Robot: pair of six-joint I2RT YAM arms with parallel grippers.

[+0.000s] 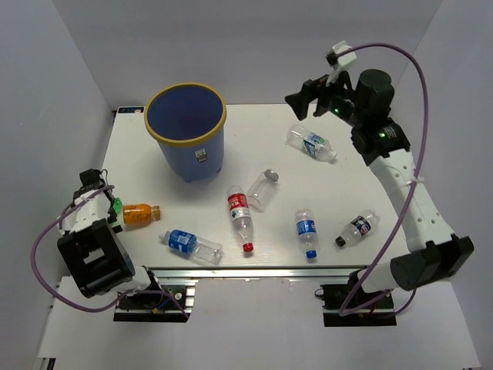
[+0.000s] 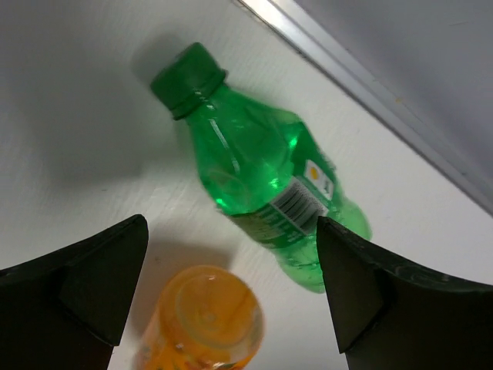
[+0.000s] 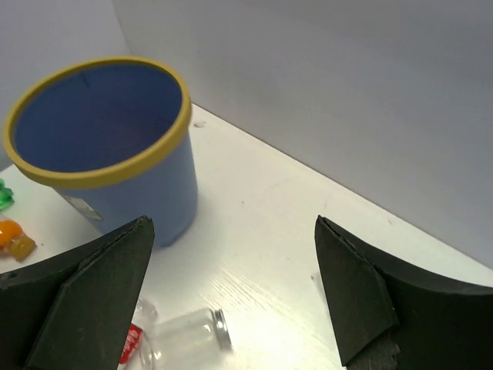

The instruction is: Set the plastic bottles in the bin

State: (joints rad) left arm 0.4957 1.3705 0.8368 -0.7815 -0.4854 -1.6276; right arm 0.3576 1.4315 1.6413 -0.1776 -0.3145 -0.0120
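Note:
The blue bin (image 1: 186, 135) with a yellow rim stands upright at the back left. Several plastic bottles lie on the table: an orange-filled one (image 1: 140, 213), a green one (image 1: 116, 206), a blue-labelled one (image 1: 189, 243), a red-labelled one (image 1: 240, 214), a small blue-labelled one (image 1: 306, 230), a black-labelled one (image 1: 357, 227) and one at the back right (image 1: 311, 143). My left gripper (image 1: 108, 202) is open, just above the green bottle (image 2: 262, 169) and the orange bottle (image 2: 202, 320), holding nothing. My right gripper (image 1: 306, 102) is open and empty, raised above the back right, facing the bin (image 3: 108, 173).
A clear jar with a silver lid (image 1: 262, 190) lies in the middle, also seen in the right wrist view (image 3: 185, 339). White walls close in the table on the left, back and right. The table's metal edge (image 2: 362, 85) runs just left of the green bottle.

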